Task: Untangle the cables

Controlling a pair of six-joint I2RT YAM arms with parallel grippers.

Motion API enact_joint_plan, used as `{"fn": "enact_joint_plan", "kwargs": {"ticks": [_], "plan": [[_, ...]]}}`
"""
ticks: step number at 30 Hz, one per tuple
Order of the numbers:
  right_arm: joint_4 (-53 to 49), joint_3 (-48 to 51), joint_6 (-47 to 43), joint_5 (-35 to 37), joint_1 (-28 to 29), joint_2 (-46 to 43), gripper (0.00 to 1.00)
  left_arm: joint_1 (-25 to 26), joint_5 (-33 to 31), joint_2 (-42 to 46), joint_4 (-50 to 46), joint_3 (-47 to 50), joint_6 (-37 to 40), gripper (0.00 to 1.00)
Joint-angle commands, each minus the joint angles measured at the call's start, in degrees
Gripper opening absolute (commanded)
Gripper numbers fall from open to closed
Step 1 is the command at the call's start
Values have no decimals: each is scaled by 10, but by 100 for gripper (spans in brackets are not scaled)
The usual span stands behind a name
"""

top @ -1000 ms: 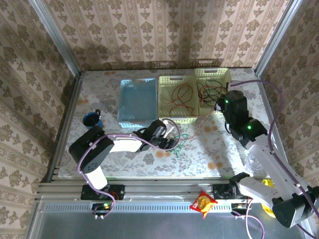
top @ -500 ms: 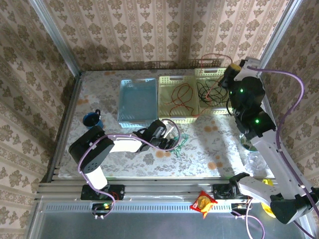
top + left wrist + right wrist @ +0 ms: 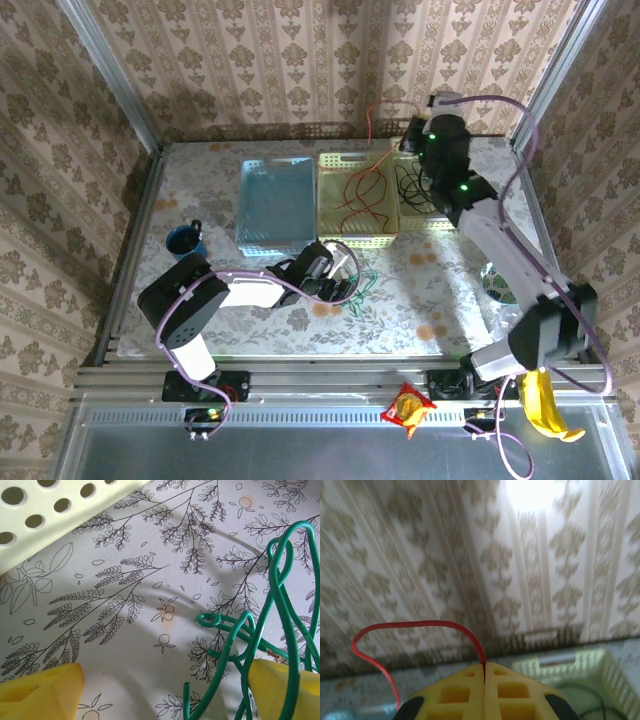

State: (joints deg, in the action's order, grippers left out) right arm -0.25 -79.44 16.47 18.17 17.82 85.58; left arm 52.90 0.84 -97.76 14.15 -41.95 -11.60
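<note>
Three thin cables are spread over the flowered table (image 3: pixel 420 300). At the far left a blue cup (image 3: pixel 185 240) stands near the table edge, with a blue tray (image 3: pixel 275 205) to its right. Just in front of the tray's near right corner the left gripper (image 3: pixel 345 278) lies low over the table, pointing right, and the green cable (image 3: pixel 365 285) is bunched at its tip.

In the left wrist view its yellow fingers (image 3: pixel 40 687) stand wide apart with nothing clamped between them. The green cable (image 3: pixel 260 630) is a knot of loops there. Its long strands run mostly up and down the picture and cross over the right-hand finger. The perforated wall of the middle basket (image 3: pixel 60 505) sits close ahead at the upper left.

Further right, the middle basket (image 3: pixel 322 205) holds the red cable (image 3: pixel 372 197) in loose loops. One strand climbs out toward the back wall, bends over and runs right to the right gripper (image 3: pixel 408 130), which hangs high above the baskets' far edge.

The right wrist view shows that gripper's jaws pressed fully together on the red cable (image 3: pixel 415 625). The cable rises from the pinch, arches left and drops down again.

Next along, the right basket (image 3: pixel 415 228) has the black cable (image 3: pixel 412 185) tangled inside, partly under the arm. By the front rail lie a snack packet (image 3: pixel 408 405) and, far right, a banana (image 3: pixel 548 405).
</note>
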Motion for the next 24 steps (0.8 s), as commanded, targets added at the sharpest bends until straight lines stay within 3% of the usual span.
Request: {"fn": "enact_joint_plan", "kwargs": {"ticks": [1, 5, 8, 10, 18, 24], "plan": [[-70, 14, 57, -45, -2, 49, 3, 5, -11, 11, -35, 14, -3, 87], [-171, -24, 75, -147, -1, 126, 11, 5, -10, 18, -40, 12, 0, 87], [-232, -44, 81, -153, -1, 153, 44, 4, -10, 22, -46, 8, 4, 87], [-232, -31, 82, -125, -1, 135, 52, 5, -10, 26, -50, 5, 6, 88], [-247, 73, 70, -113, 13, 5, 55, 5, -8, 46, -59, -3, 15, 89], [-292, 189, 53, -204, 64, -54, 55, 3, -2, 57, -58, -10, 16, 89]]}}
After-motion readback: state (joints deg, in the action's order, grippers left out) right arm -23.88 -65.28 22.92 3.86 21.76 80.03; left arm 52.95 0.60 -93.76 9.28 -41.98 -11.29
